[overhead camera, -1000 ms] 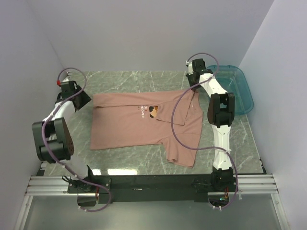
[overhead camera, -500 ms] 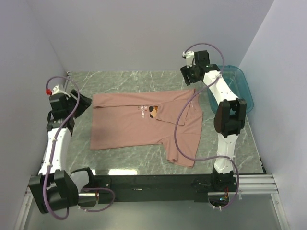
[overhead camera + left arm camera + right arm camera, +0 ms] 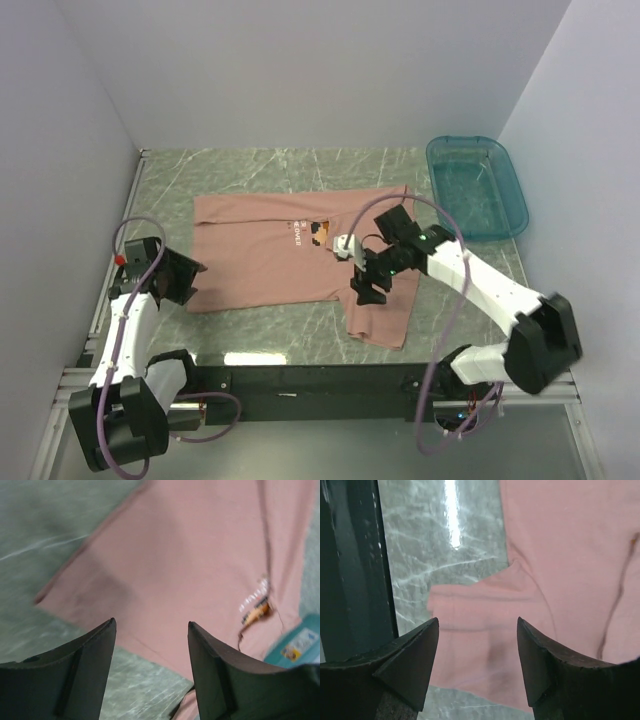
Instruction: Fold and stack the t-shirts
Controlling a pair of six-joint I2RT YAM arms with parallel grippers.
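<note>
One salmon-pink t-shirt (image 3: 265, 262) lies on the table, its far side and far sleeve folded in over the body, with a small orange-brown print (image 3: 319, 233) on the chest. Its near right sleeve (image 3: 380, 318) sticks out toward the front. My left gripper (image 3: 188, 281) is open just off the shirt's near left corner; the left wrist view shows that corner (image 3: 42, 599) and the print (image 3: 257, 611). My right gripper (image 3: 368, 288) is open above the near right sleeve; the right wrist view shows the sleeve (image 3: 485, 645) between its fingers. Neither gripper holds cloth.
A teal plastic bin (image 3: 477, 186) stands at the back right of the green marble table (image 3: 250, 165). White walls close in on the left, back and right. A black rail (image 3: 300, 380) runs along the near edge.
Both arms have swung forward from the shirt's far corners. The left gripper moved down to the near left corner, the right one to the near right sleeve. The shirt has not moved.
</note>
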